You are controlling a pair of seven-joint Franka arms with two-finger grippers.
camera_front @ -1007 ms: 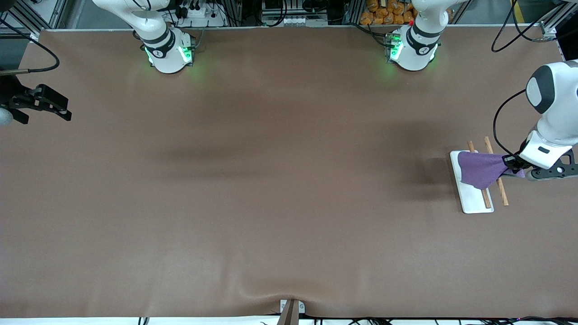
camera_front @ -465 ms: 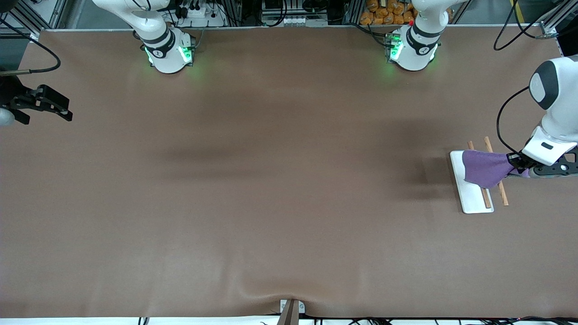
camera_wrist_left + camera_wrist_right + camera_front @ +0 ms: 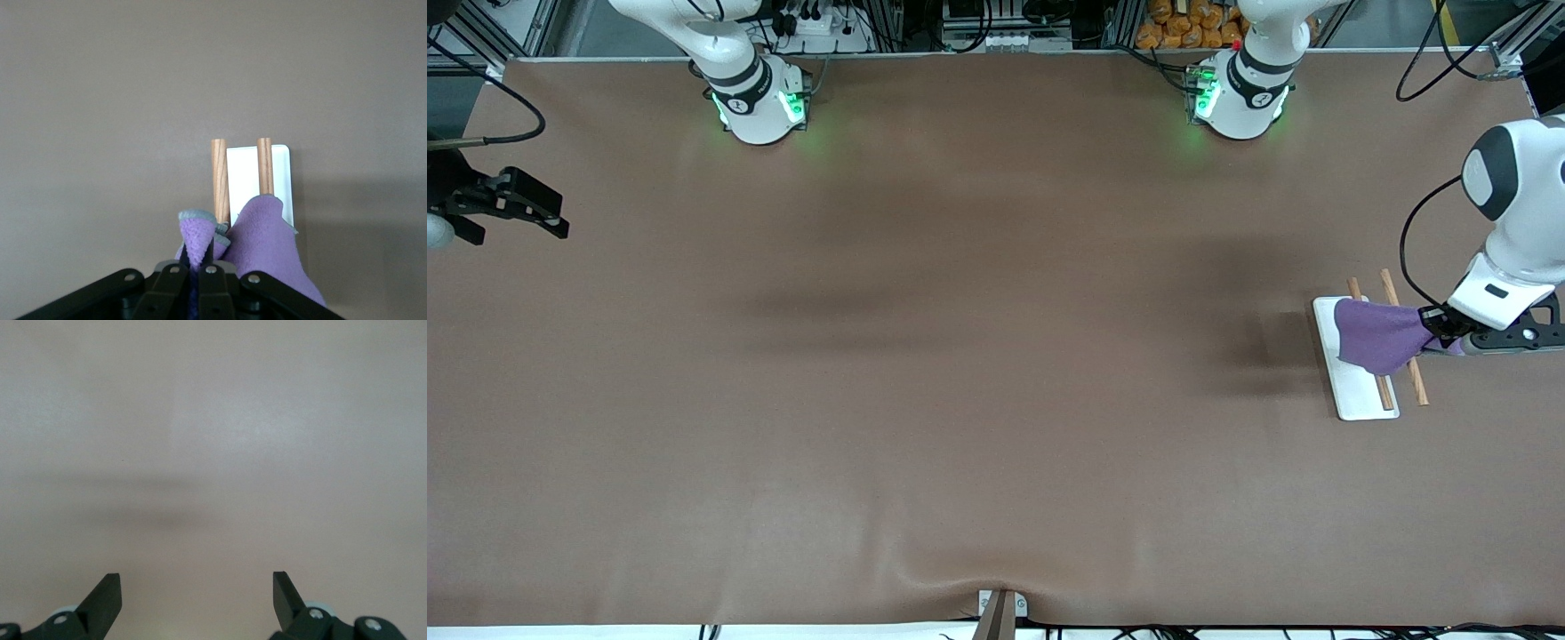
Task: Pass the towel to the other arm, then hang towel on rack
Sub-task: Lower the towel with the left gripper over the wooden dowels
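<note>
I had the left gripper (image 3: 1440,325) clamped on the towel (image 3: 1374,336), now drawn slightly back over the rack (image 3: 1356,391) at three o'clock, already draped, while the right gripper (image 3: 511,206) waited open-fingered at nine.

I am looking over a brown table cover (image 3: 996,373), it is puckering beside a small metal bracket (image 3: 1002,605) at the edge nearest the front camera, a black cable (image 3: 523,114) is looping over the right arm's end, orange packets (image 3: 1183,25) are lying off the table's farthest edge

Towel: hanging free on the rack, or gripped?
Gripped. The left gripper is shut on the towel, bunched at its fingertips, draped over the rack.
</note>
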